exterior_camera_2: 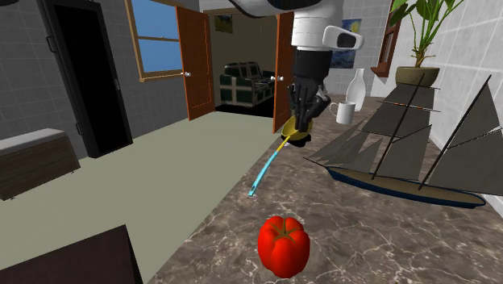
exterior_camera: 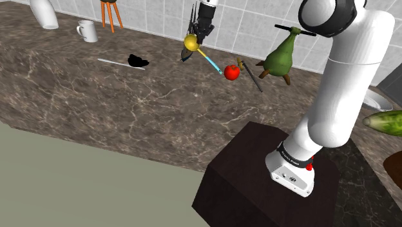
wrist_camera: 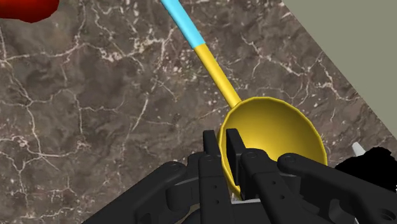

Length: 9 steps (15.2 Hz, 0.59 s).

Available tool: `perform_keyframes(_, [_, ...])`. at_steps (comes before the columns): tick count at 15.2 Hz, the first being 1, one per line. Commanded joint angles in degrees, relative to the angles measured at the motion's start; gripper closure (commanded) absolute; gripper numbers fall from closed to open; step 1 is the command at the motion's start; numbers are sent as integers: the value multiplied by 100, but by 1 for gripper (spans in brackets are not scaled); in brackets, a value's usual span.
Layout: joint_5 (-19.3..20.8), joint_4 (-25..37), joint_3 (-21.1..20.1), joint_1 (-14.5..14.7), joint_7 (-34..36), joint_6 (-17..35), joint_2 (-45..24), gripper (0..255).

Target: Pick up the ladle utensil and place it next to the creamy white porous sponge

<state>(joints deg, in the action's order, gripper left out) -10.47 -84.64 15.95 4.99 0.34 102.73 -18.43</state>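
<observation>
The yellow round-bowled ladle [exterior_camera: 192,44] with a yellow-to-light-blue handle is held above the brown marbled stone counter [exterior_camera: 129,103]. In the wrist view the bowl's rim [wrist_camera: 273,130] is seen pinched between the fingers of the black claw [wrist_camera: 222,145], which is closed on it. In the shoulder view the handle is angled toward 4 o'clock, where a red glossy tomato [exterior_camera: 232,71] is found just past its blue tip. A black irregular flat shape [exterior_camera: 137,62] is seen at 8 o'clock from the bowl, well apart, with a thin white rod [exterior_camera: 113,61] beside it. A white mug [exterior_camera: 87,30] is placed near the tiled wall.
</observation>
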Motion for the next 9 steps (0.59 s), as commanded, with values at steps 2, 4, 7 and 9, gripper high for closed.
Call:
perform_keyframes(2, [30,148,-120,240,383,-44,-58,255])
perform_keyframes(4, [32,195,-184,358,562,12,-142,255])
perform_keyframes(7, [23,-25,-189,369,537,237,-149,255])
perform_keyframes(9, [14,-162,-193,375,520,385,-161,255])
